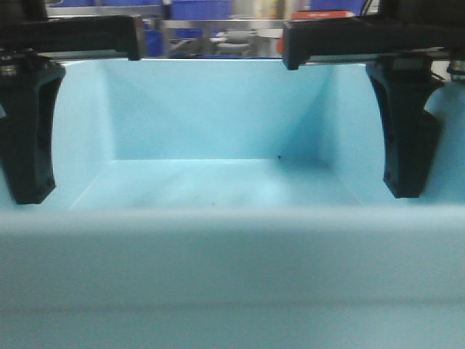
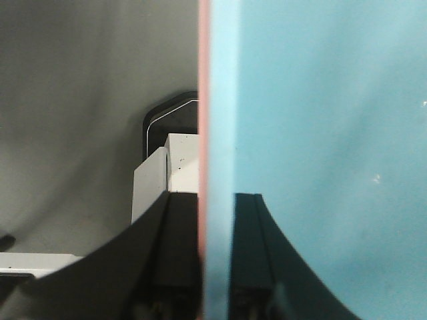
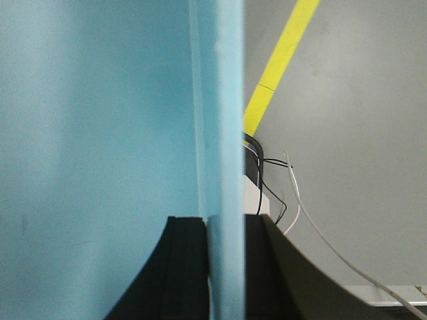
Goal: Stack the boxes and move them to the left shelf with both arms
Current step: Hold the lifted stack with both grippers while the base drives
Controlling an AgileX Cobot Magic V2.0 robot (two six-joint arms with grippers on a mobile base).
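The light blue box fills the front view, open side up and close to the camera. The pink box shows only as a thin strip against the blue box's outer left wall, so the blue box sits nested inside it. My left gripper is shut on both left walls, with one finger inside the box. My right gripper is shut on the blue box's right wall, with one finger inside. The left shelf is out of view.
Dark blue bins and a metal frame are blurred far behind the box. Grey floor lies below, with a yellow line on the right. Loose cables and a white block sit under the box sides.
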